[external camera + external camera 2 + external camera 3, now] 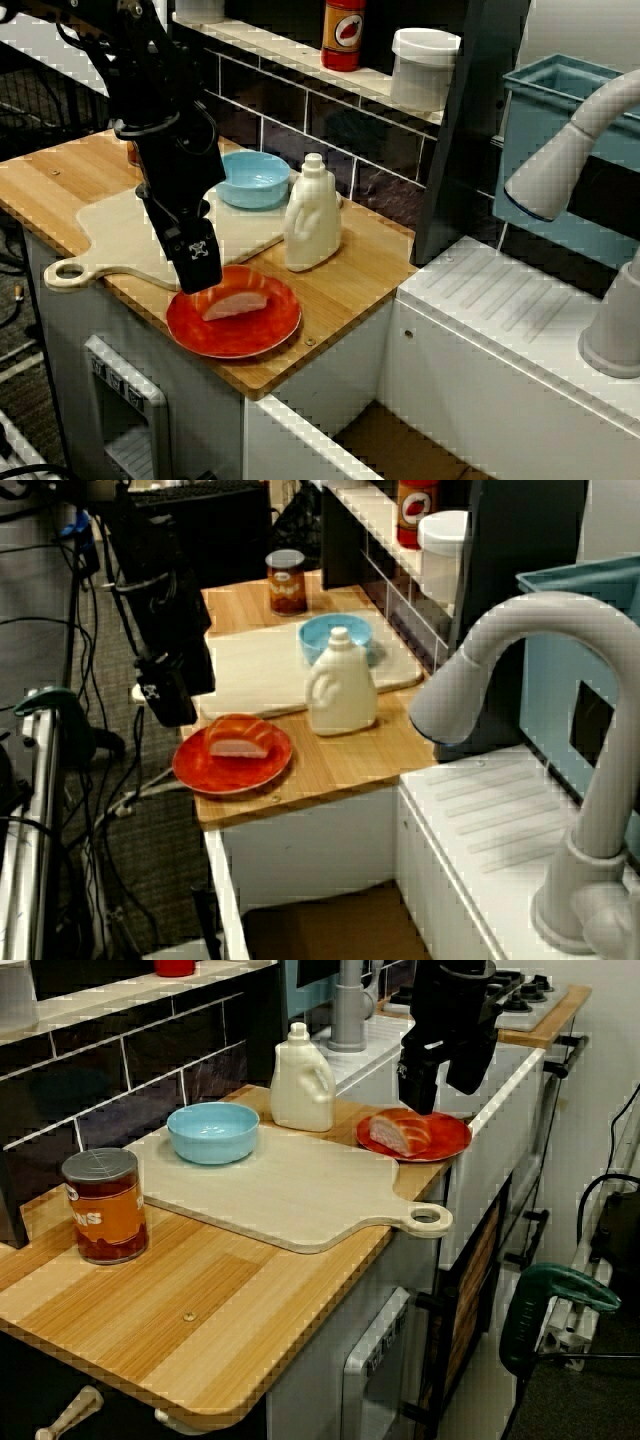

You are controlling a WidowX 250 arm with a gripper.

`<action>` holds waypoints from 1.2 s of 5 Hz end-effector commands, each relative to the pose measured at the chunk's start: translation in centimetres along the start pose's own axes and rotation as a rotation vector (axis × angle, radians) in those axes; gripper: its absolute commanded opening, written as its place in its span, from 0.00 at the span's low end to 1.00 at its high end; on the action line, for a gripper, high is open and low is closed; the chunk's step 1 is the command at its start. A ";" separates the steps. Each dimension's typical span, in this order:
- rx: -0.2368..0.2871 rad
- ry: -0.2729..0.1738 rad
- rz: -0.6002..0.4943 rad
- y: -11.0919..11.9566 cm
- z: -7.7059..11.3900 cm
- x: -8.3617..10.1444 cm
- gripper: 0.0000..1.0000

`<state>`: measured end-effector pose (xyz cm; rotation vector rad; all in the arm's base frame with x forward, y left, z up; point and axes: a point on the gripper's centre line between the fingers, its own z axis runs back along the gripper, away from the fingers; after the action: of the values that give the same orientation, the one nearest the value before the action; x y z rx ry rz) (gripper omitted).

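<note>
My black gripper (197, 262) hangs just above the left rim of a red plate (262, 336) at the front edge of the wooden counter. A piece of bread (237, 303) lies on the plate, and the gripper is not touching it. In the view along the counter the gripper (443, 1082) shows two fingers (416, 1082) spread apart with nothing between them, above the plate (440, 1147) and the bread (399, 1132). In the view from the sink side the gripper (166, 698) is left of the plate (215, 776) and the bread (240, 738).
A white jug bottle (313, 215) stands right behind the plate, with a blue bowl (252, 178) beside it. A pale cutting board (125, 238) lies under the arm. An orange can (104, 1207) stands at the counter's far end. The grey tap (520, 640) and sink drainer (500, 290) lie to the right.
</note>
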<state>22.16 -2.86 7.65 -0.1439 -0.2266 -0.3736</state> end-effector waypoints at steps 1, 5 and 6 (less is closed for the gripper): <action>0.043 -0.085 -0.018 0.7 -0.3 0.7 1.00; 0.069 -0.084 0.005 0.5 -3.2 2.4 1.00; 0.065 -0.078 0.002 0.5 -3.3 2.2 1.00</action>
<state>24.47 -3.79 4.47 -0.0972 -0.2945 -0.3538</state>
